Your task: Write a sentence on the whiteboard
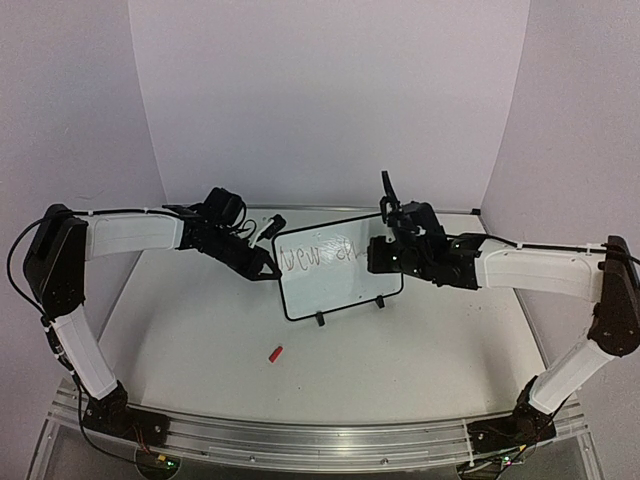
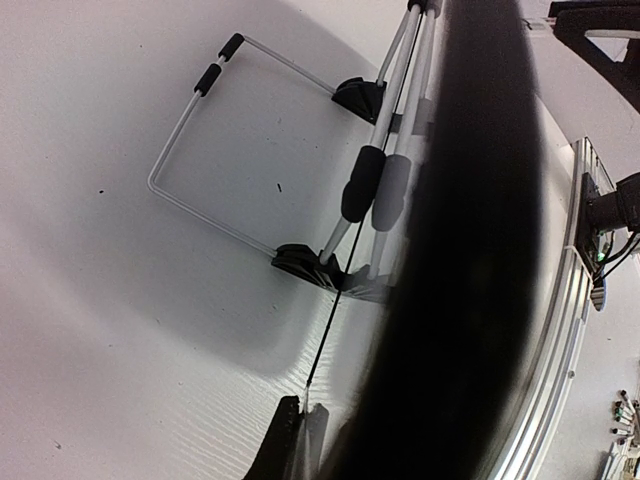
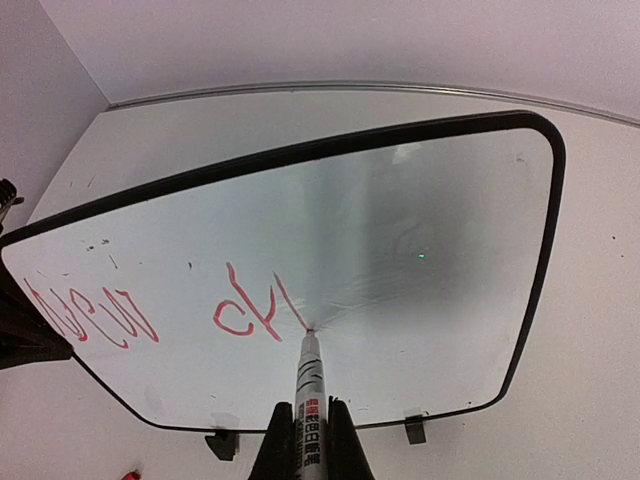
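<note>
Two arms are stretched in over the table [image 1: 200,330], one from each side. The left gripper [image 1: 268,268] is pinched on the left edge of the one whiteboard [image 1: 340,285], which is stood tilted at the middle of the table. One marker [image 3: 308,375] is squeezed tight in the right gripper [image 3: 307,425], with its tip touching the board. Of the sentence [image 1: 318,256], two red bits are seen: "New" and "ch". One red cap [image 1: 276,353] is seen on the table, near the front of the board.

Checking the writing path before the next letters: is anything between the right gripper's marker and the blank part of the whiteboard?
Nothing visible does. The marker in the right gripper touches the whiteboard just right of the unfinished sentence, and the surface beyond is bare. The left gripper grips the board's left edge, away from that path.
</note>
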`<control>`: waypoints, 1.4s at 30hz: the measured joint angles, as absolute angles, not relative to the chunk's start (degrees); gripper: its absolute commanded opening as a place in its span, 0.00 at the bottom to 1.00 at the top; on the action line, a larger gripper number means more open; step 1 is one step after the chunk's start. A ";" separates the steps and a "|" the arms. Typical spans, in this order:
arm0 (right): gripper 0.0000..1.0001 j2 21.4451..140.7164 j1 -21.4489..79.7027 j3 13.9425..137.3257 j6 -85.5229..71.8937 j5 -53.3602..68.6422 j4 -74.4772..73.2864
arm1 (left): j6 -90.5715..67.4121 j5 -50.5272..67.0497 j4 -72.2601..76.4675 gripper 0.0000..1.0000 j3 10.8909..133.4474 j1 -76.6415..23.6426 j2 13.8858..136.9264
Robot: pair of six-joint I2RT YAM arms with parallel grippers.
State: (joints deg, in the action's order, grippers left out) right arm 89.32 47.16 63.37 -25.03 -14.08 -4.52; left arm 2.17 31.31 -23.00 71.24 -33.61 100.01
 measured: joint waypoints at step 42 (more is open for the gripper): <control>0.00 85.24 42.65 61.78 -26.04 -8.30 -3.07 | 2.98 31.31 -23.09 0.00 71.24 -33.71 100.01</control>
